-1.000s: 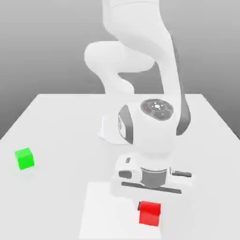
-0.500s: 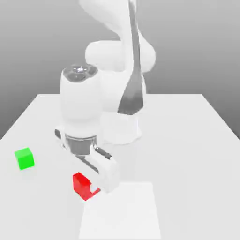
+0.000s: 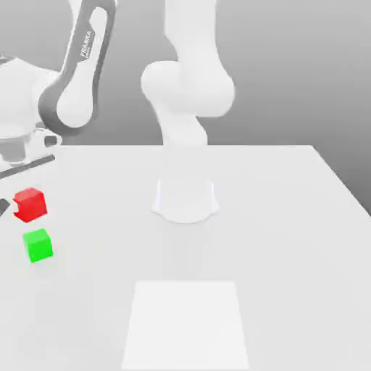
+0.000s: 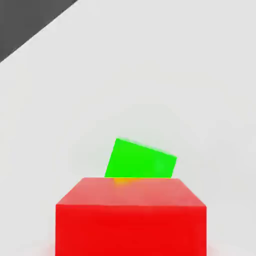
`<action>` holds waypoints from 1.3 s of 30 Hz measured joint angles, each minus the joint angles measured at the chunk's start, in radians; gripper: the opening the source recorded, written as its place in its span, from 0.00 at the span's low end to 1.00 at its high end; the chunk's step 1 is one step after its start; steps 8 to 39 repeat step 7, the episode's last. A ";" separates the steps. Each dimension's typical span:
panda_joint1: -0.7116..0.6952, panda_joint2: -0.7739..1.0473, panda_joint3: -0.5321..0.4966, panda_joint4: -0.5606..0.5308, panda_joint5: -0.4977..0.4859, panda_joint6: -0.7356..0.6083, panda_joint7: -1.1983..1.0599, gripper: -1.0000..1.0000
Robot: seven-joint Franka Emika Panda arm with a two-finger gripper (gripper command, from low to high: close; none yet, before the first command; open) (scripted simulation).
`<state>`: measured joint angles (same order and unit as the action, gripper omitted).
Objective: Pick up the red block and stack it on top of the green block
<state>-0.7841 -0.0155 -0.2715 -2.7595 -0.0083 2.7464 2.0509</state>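
Now that I have swung the red block (image 3: 30, 204) over, my hand (image 3: 9, 199) grips it just above the green block (image 3: 38, 245), ready for lowering.

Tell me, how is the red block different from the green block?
The red block is red and hangs in the air, carried by the end effector; the green block is green and sits on the table, just below. Both are small plain cubes of about the same size.

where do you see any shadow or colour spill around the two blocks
Exterior view: lighting is flat, no hard shadow under the green block or red block. Hand view: a faint soft halo around the green block, and an orange tint where it meets the red block's edge.
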 joint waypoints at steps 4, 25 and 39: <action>-0.019 0.131 0.044 0.006 0.106 0.120 -0.072 1.00; -0.019 0.131 0.044 0.006 0.106 0.120 -0.072 1.00; -0.019 0.131 0.044 0.006 0.106 0.120 -0.072 1.00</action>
